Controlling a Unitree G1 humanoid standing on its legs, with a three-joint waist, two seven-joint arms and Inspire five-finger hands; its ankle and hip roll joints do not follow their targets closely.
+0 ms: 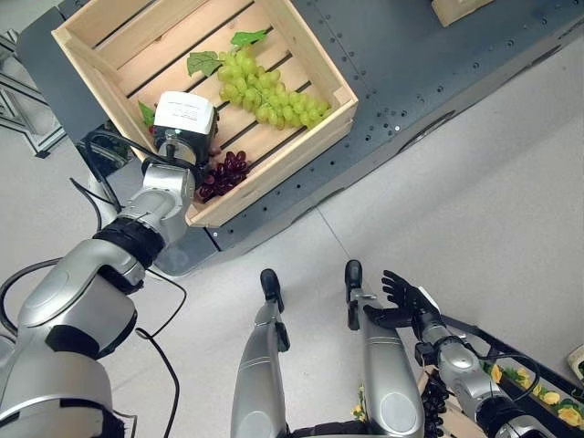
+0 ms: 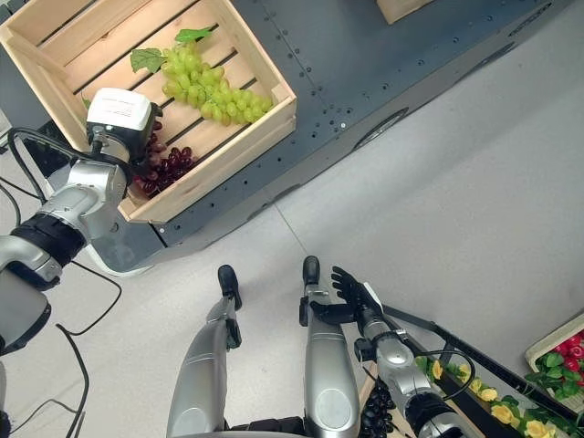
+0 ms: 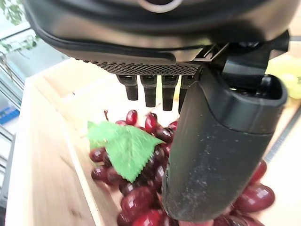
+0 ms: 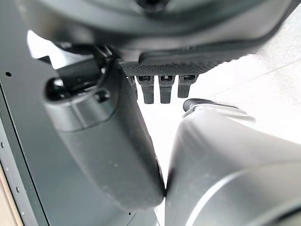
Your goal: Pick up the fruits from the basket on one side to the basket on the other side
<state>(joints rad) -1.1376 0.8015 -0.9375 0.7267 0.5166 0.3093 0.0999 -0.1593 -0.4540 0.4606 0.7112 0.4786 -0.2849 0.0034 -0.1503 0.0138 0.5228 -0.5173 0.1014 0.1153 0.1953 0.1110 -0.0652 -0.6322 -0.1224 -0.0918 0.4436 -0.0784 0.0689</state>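
Note:
A wooden crate (image 1: 274, 173) stands on a dark grey platform at the upper left. A bunch of green grapes (image 1: 269, 91) with leaves lies across its slats, and a bunch of dark red grapes (image 1: 224, 173) sits in its near corner. My left hand (image 3: 216, 141) is down in that corner over the red grapes (image 3: 141, 202). Its fingers (image 3: 150, 89) point straight out and its thumb rests against the berries beside a green leaf (image 3: 124, 146). My right hand (image 1: 401, 299) hovers low over the floor at the lower right, fingers spread, holding nothing.
The grey platform (image 1: 438, 64) runs across the top, with the corner of another wooden box (image 1: 461, 9) on it. At the lower right lie a dark grape bunch (image 2: 379, 411), yellow and green items (image 2: 497, 411) and red fruit (image 2: 568, 351). Pale floor tiles lie between.

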